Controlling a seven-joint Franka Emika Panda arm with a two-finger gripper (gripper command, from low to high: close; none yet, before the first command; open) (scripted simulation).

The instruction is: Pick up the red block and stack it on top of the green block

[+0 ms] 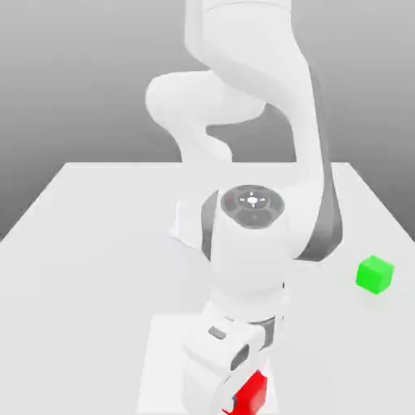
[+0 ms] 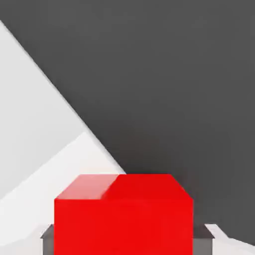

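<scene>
Red block [image 2: 123, 224] clamped between the fingers [image 2: 203, 241], touching on two opposite sides. Held near the front edge of the pale counter [image 1: 81, 284], beneath the white arm [image 1: 251, 259], with a bright white patch [image 1: 162, 348] behind and beside the fingers. Well apart from the fingers, farther back and toward the exterior view's right: green block [image 1: 374, 275], resting on the counter, with nothing stacked on top.

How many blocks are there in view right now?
2. The red block is between the hand's fingers, near the exterior view's bottom edge; the green block sits on the table toward that view's right. The arm may hide others.
</scene>
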